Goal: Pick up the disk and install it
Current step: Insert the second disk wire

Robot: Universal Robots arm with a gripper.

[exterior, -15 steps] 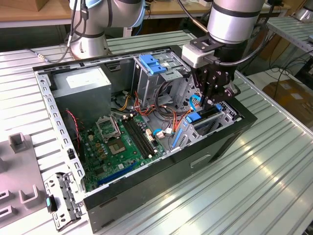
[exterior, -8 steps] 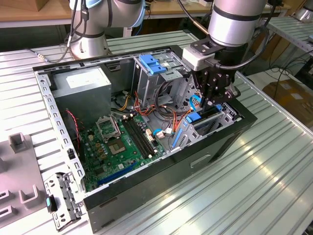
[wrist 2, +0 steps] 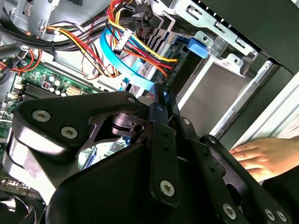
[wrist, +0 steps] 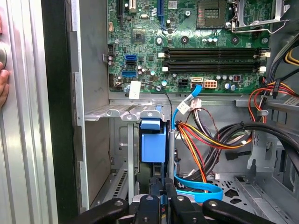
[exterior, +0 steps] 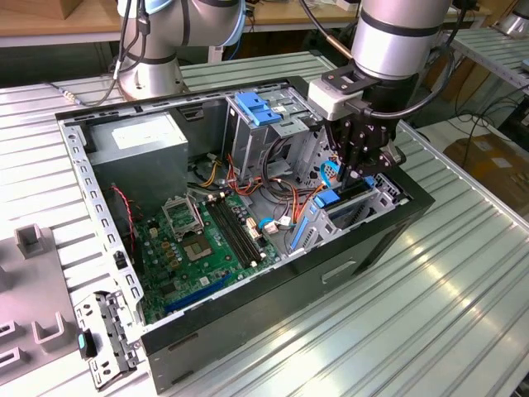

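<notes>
Exterior view showed the gripper (exterior: 361,157) low over the computer case's (exterior: 355,248) front bay, fingers (wrist: 156,196) clenched together on the disk's (wrist: 153,144) dark middle, the disk standing on edge directly beneath them.

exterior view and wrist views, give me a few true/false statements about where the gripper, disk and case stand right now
1. The gripper is down inside the open computer case. True.
2. The disk lies flat on the motherboard. False: it stands on edge in a bay by the case wall.
3. A person's hand rests on the table beside the case. True.
4. The gripper hovers over the grey power-supply box. False: it is at the opposite end, over the disk bay.
5. The case has its side panel on. False: it is open.
</notes>
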